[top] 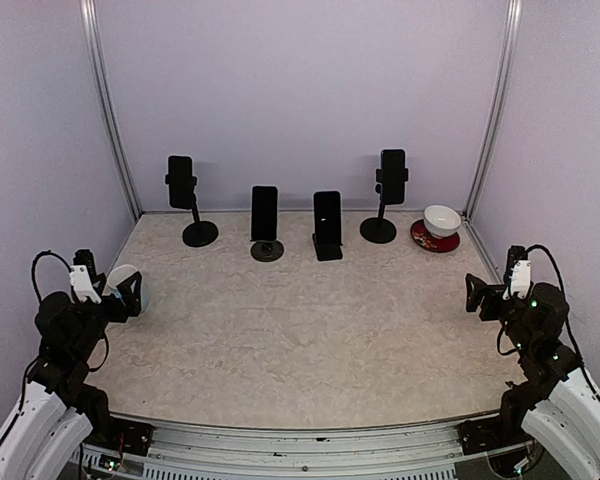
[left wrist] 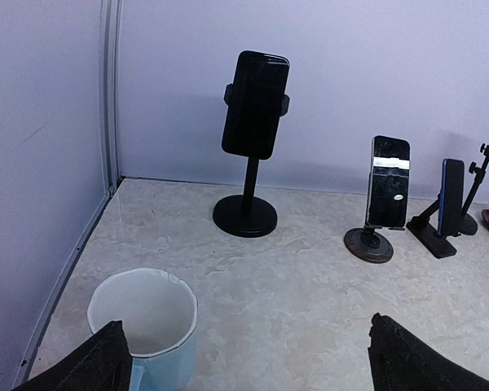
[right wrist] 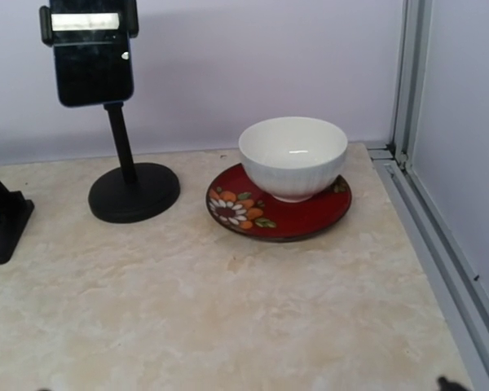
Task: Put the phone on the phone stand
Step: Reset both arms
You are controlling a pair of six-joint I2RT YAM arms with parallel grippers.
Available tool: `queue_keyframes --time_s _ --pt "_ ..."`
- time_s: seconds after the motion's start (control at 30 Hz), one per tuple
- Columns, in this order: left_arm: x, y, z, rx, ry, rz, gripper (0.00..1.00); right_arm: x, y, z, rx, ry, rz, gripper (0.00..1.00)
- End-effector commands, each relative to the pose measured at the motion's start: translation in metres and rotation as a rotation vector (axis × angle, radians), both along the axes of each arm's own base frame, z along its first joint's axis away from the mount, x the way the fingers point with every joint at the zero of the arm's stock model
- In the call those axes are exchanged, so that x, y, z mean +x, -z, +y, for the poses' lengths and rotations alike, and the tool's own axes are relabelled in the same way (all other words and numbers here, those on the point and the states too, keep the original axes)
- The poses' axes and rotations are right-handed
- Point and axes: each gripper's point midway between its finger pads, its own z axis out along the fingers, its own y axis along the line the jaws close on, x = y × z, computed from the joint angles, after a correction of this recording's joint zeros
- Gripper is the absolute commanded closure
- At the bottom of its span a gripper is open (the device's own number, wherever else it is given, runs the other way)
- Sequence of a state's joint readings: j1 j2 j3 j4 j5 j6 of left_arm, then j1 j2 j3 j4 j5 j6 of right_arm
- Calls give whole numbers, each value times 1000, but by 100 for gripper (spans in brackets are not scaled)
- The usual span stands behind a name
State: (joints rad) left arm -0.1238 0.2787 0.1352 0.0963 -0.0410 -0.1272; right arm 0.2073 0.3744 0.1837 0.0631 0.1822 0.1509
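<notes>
- table [top: 310, 330]: four stands in a row along the far edge.
- left end effector [top: 128, 292], right end effector [top: 476, 295]: both spread wide, holding nothing, at the near side edges, well apart from the row.
- left tall stand [top: 198, 233], round-base stand [top: 267, 250], wedge stand [top: 327, 250], right tall stand [top: 378, 230]: each occupied.
- far-left phone [top: 181, 181], second phone [top: 264, 213], third phone [top: 327, 219], far-right phone [top: 392, 176]: upright, one per stand.
- white cup [top: 121, 280]: just beside the left end effector.
- progress: no loose phone visible; placement judged complete, nothing left.
</notes>
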Motion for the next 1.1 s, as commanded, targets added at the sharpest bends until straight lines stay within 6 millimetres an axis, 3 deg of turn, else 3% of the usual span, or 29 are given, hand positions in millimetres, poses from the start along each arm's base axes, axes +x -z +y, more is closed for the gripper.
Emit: queue_keyframes --time_s 0.0,1.07 --pt "-1 3 1 13 0 -1 1 -1 2 -4 3 19 -2 0" --pt "-2 1 2 11 -7 -9 1 3 5 2 -9 -15 20 0"
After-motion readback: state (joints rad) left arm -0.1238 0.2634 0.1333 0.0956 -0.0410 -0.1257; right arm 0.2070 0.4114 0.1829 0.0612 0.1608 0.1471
